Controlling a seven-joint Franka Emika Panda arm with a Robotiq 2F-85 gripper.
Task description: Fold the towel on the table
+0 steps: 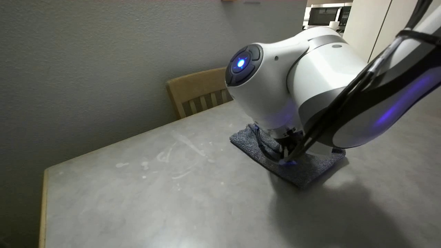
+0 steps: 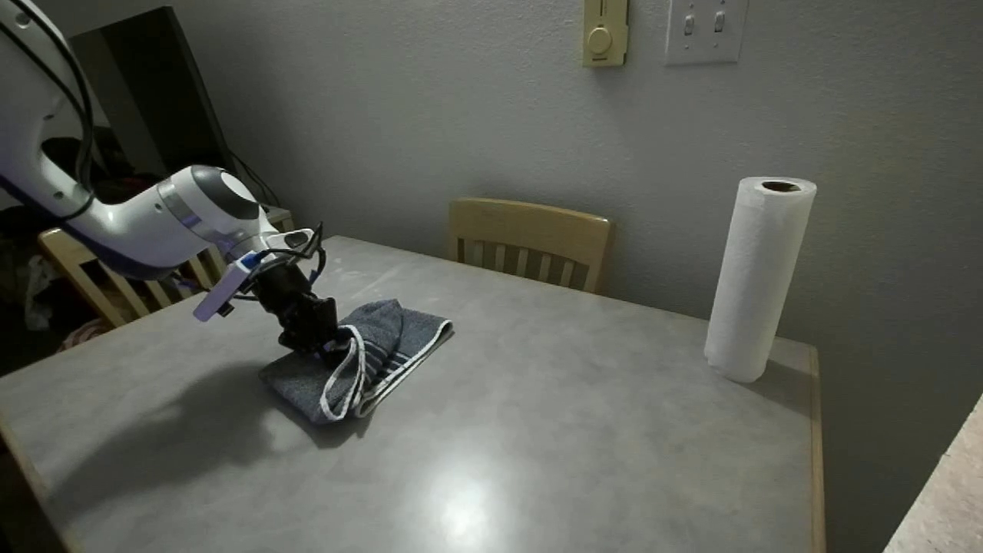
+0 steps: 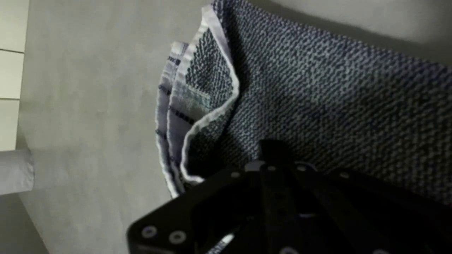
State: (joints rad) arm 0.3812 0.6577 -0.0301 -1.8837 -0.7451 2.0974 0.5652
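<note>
The towel (image 2: 299, 382) lies folded in layers on the grey table (image 2: 584, 430). It is blue-grey with white edging and striped borders. In the wrist view the towel (image 3: 335, 91) fills the right side, with its curled white edges to the left. In an exterior view it (image 1: 248, 144) is partly hidden behind the arm. My gripper (image 2: 330, 355) points down at the towel's middle, beside a raised, humped flap with a looped white edge. In the wrist view the gripper's fingers (image 3: 273, 151) come together against the cloth. They look shut on it, though the pinch itself is dark and hidden.
A white paper towel roll (image 2: 756, 284) stands on the table near its corner. A tan wooden chair (image 2: 530, 226) stands against the far table edge, by the grey wall. Another wooden chair (image 2: 100, 280) is behind the arm. The arm's shadow falls across the table.
</note>
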